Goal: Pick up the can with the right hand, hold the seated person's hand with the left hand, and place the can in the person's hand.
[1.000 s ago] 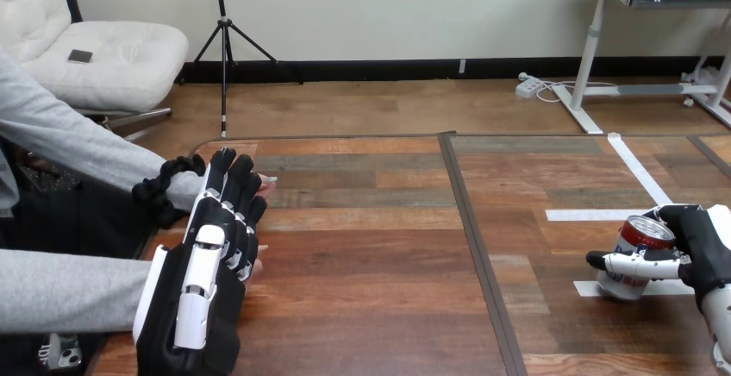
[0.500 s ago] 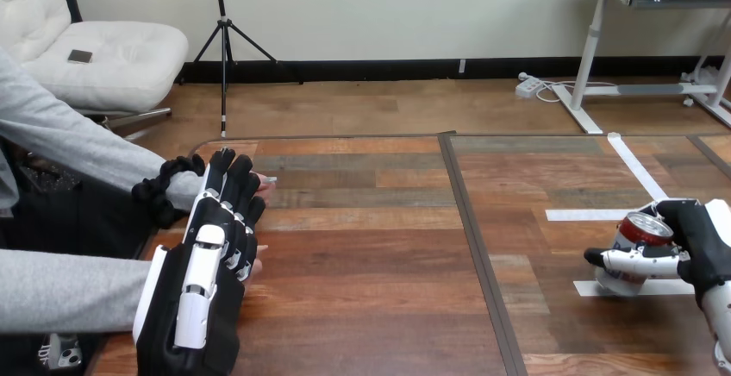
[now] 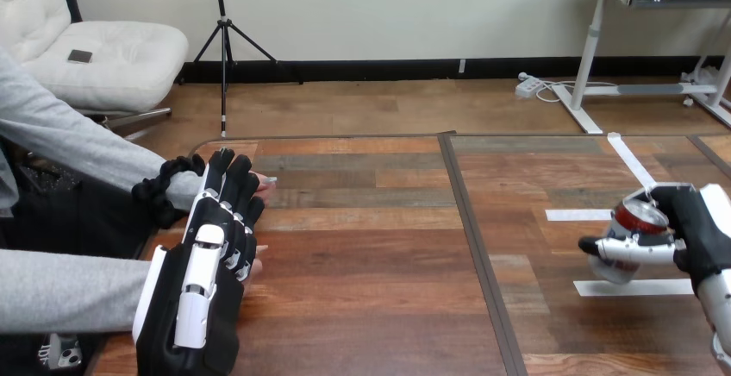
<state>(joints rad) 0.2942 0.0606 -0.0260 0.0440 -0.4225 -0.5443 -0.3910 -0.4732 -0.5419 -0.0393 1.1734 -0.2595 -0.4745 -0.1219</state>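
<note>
Fingers straight and held close together, the robot's left hand [image 3: 200,281] is held nearly level at the near left corner of the brown wooden plank table [image 3: 371,255], its white-shelled back towards the camera and its fingertips pointing away. Just past its right edge, the fingertips of the person's nearer hand [image 3: 257,253] peek out low over the wood, below a grey sleeve. Whether that hand touches the robot's hand cannot be told.

Across the table, well apart at the right edge, the robot's right hand [image 3: 702,234] is closed round a red-and-silver metal can [image 3: 634,219]. Its thumb [image 3: 625,248] lies across the front of the can and the fingers wrap the far side. The can is tilted, its base over the near white tape strip [image 3: 634,287]; whether the base rests on the table cannot be told. A second white tape strip [image 3: 577,215] lies just beyond the can.

A dark seam [image 3: 477,238] runs front to back between the two robot hands. Farther back on the left, the fingertips of the person's farther hand [image 3: 265,184] show beside the left hand's fingertips.
</note>
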